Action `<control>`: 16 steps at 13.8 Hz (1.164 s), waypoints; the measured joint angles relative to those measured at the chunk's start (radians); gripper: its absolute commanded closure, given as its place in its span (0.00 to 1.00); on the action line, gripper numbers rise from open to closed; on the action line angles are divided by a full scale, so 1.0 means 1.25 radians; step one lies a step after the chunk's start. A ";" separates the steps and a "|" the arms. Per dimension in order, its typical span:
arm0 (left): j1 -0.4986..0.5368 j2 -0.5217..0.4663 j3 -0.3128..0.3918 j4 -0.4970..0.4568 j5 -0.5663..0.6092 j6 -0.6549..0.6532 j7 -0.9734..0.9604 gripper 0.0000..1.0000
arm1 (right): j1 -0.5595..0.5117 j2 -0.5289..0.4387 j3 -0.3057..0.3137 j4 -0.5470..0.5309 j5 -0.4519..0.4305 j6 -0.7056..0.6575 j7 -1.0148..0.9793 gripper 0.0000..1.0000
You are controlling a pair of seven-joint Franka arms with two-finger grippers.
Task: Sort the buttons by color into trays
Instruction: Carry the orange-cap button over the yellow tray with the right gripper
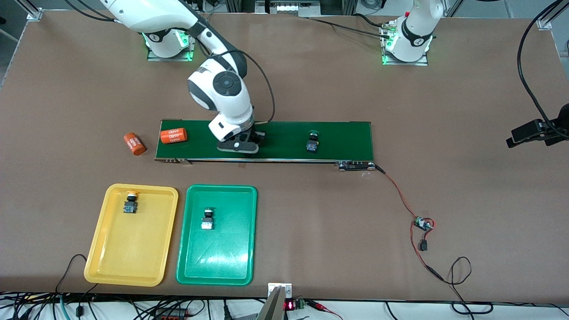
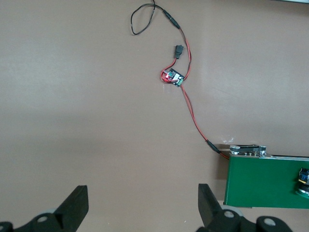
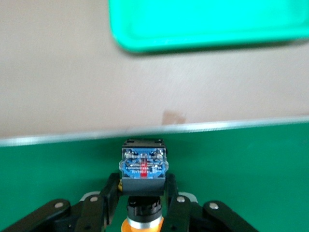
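My right gripper (image 1: 242, 143) is down on the dark green conveyor belt (image 1: 346, 138), shut on a button (image 3: 143, 171). The button has a blue-and-black body and a yellow-orange cap (image 3: 142, 224), and the right gripper (image 3: 143, 183) clamps its black body from both sides. A green-capped button (image 1: 313, 142) stands farther along the belt toward the left arm's end, and also shows in the left wrist view (image 2: 303, 181). One yellow-capped button (image 1: 130, 202) lies in the yellow tray (image 1: 133, 271). Another button (image 1: 207, 218) lies in the green tray (image 1: 213, 266). My left gripper (image 2: 143, 208) waits open over bare table past the belt's end.
One orange cylinder (image 1: 174, 135) lies on the belt's end toward the right arm, and another (image 1: 134, 144) lies on the table beside it. A small circuit board (image 1: 423, 223) with red wire trails from the belt's other end. Both trays sit nearer the front camera than the belt.
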 measured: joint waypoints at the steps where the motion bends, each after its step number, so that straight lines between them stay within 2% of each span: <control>1: -0.021 0.000 0.016 0.000 0.000 0.000 0.000 0.00 | -0.011 -0.001 -0.003 0.021 0.000 -0.026 -0.020 0.91; 4: -0.097 -0.001 0.084 0.000 0.000 -0.002 -0.001 0.00 | -0.033 -0.006 -0.007 0.114 0.025 -0.161 -0.121 0.91; 7: -0.103 -0.013 0.088 -0.006 0.000 -0.006 -0.001 0.00 | -0.073 -0.012 -0.038 0.193 0.077 -0.251 -0.277 0.91; 11: -0.105 -0.024 0.088 -0.019 0.000 0.001 -0.001 0.00 | -0.124 -0.002 -0.107 0.242 0.115 -0.277 -0.422 0.91; 16: -0.105 -0.056 0.089 -0.078 0.000 0.050 -0.001 0.00 | -0.148 0.018 -0.166 0.290 0.150 -0.301 -0.546 0.91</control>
